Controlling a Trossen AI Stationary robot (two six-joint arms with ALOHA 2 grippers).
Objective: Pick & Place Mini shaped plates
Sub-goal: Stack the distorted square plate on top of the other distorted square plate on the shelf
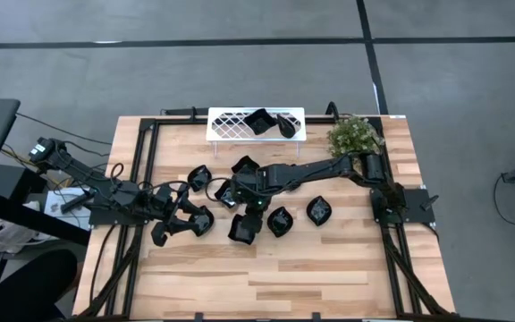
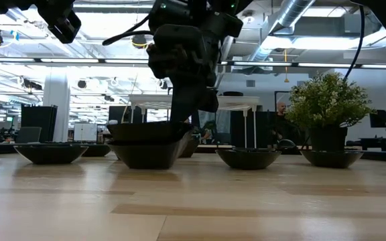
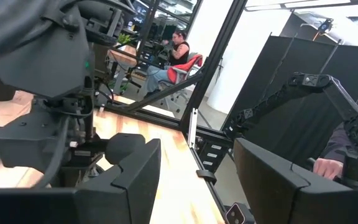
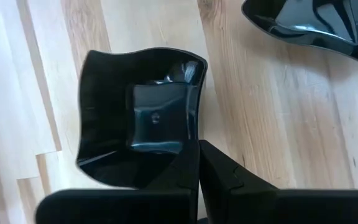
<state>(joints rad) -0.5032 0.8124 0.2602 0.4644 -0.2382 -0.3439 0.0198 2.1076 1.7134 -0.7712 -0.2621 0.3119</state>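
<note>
Near mid-table, right gripper pinched shut on rim of glossy black wavy-edged square plate, resting on wooden table. Lift straight, level, clear of neighbouring plates. Left gripper parked wide, empty.

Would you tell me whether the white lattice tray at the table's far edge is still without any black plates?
No: in the high view the white lattice tray already holds two mini shaped plates, a square one and a slimmer one.

Both arms are matte black with blocky joint housings. Black cables loop along the links. Each gripper finger is a flat, angular slab.
</note>
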